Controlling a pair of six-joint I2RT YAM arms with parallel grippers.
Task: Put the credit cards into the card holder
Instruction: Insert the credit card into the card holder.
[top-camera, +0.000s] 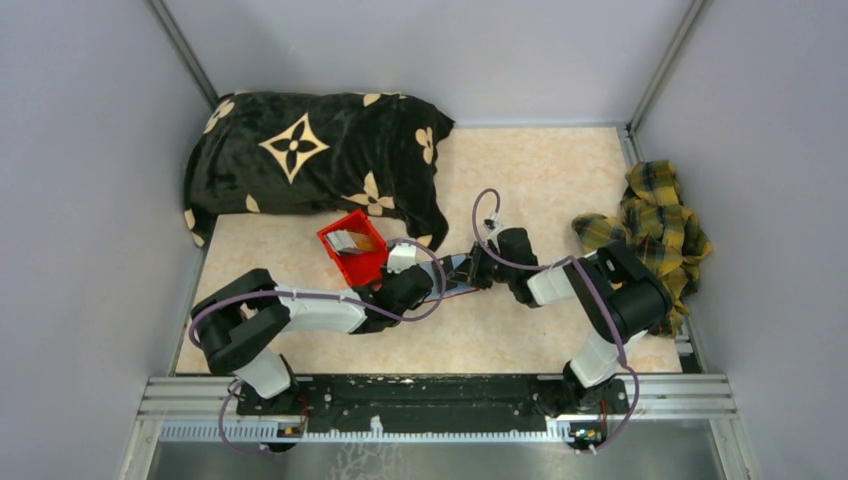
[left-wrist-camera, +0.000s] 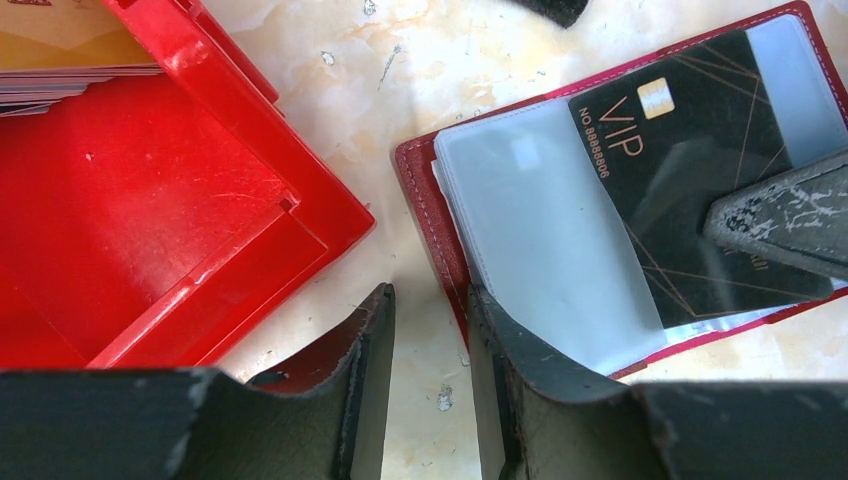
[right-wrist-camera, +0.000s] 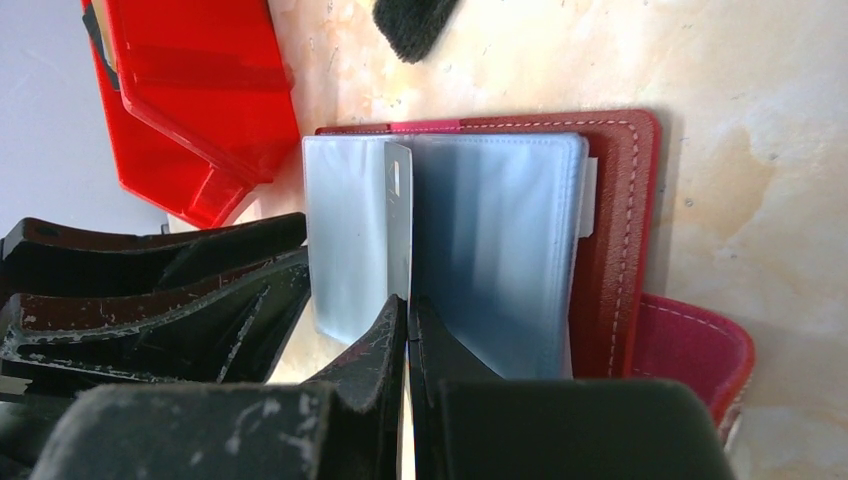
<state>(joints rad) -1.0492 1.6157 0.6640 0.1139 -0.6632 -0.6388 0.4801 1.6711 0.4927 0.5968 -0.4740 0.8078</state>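
The card holder (left-wrist-camera: 430, 200), dark red with clear blue-grey sleeves, lies open on the table just right of the red bin (left-wrist-camera: 150, 220). A black VIP credit card (left-wrist-camera: 690, 170) sits partly inside a sleeve, tilted. My right gripper (right-wrist-camera: 408, 305) is shut on this card (right-wrist-camera: 398, 215), which shows edge-on in the right wrist view. More credit cards (left-wrist-camera: 60, 60) lie stacked in the bin. My left gripper (left-wrist-camera: 430, 300) is open over bare table. Its right finger (left-wrist-camera: 510, 340) lies at the holder's left edge. From above, both grippers (top-camera: 415, 285) (top-camera: 480, 265) meet at the holder (top-camera: 455, 278).
A black cushion with tan flowers (top-camera: 310, 160) lies at the back left, right behind the bin (top-camera: 352, 245). A yellow plaid cloth (top-camera: 650, 215) is bunched at the right edge. Grey walls close in three sides.
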